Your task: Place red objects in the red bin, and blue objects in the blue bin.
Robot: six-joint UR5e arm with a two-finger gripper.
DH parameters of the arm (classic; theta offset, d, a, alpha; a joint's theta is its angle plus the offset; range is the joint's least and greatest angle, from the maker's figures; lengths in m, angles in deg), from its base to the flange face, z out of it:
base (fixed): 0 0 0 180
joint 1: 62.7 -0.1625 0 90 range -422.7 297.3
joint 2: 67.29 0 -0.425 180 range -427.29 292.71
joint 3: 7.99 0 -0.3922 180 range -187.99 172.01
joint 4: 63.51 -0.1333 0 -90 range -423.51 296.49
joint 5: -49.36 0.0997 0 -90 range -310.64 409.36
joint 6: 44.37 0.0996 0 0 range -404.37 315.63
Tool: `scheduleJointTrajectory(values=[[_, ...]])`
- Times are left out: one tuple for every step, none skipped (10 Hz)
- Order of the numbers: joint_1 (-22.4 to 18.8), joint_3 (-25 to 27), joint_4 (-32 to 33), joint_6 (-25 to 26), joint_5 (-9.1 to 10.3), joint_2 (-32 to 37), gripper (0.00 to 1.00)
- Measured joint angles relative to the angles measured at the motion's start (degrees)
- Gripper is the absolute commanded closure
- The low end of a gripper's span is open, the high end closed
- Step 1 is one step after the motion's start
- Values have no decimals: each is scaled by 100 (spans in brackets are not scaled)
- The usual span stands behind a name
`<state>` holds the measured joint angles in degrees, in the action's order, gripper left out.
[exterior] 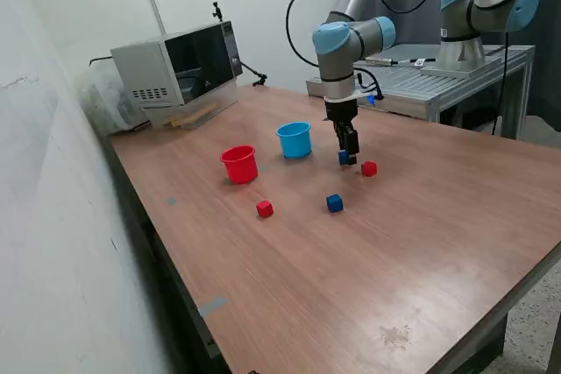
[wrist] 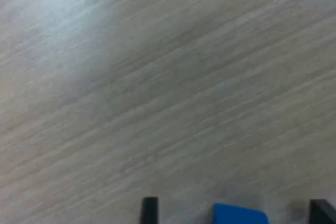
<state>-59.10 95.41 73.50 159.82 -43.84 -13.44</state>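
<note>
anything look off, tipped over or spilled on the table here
Nothing stands out. The red cup and blue cup stand upright, and the loose cubes sit flat on the table. The claw is down at one blue cube.

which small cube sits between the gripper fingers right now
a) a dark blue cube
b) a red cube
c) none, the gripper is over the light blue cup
a: the small dark blue cube lies between the two dark fingers in the wrist view, and the gripper is down at the wooden table beside the light blue plastic cup.

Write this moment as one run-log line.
end effector: low over table, open around blue cube | cups: both look empty | loose: two red cubes, one blue
</note>
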Motion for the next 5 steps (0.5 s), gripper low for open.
scheduleJointTrajectory(values=[[-3,-17,0,-22,-2,-23,100],[-16,-62,-2,-59,-4,-39,100],[-35,-135,-9,-131,-5,-49,100],[-54,-245,-32,-220,-8,-54,100],[-74,-377,-84,-293,-10,-55,100]])
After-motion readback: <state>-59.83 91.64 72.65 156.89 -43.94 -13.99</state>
